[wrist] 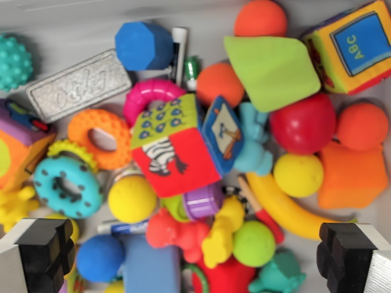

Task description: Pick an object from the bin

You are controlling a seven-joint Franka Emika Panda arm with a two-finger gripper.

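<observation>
In the wrist view, the end effector [194, 259] hung above the bin [73, 24], its two black fingers [46, 250] spread wide at the lower corners of the picture, released and holding nothing. The bin was crowded with toys lying against and over one another. Almost dead centre, a little up the picture from the midpoint between the fingers, lay a soft cloth zebra cube [171, 143], tilted, sitting on top of the heap. A pink ring [149, 97] was tucked under its far-left edge and a yellow ball [131, 198] lay just beside its near-left corner. Directly between the fingers lay a red figure [177, 232], a yellow figure [223, 231] and a green ball [253, 243]. The cube looked the likeliest pick; reaching it probably called for a short shift toward the picture's top, then a straight descent.
</observation>
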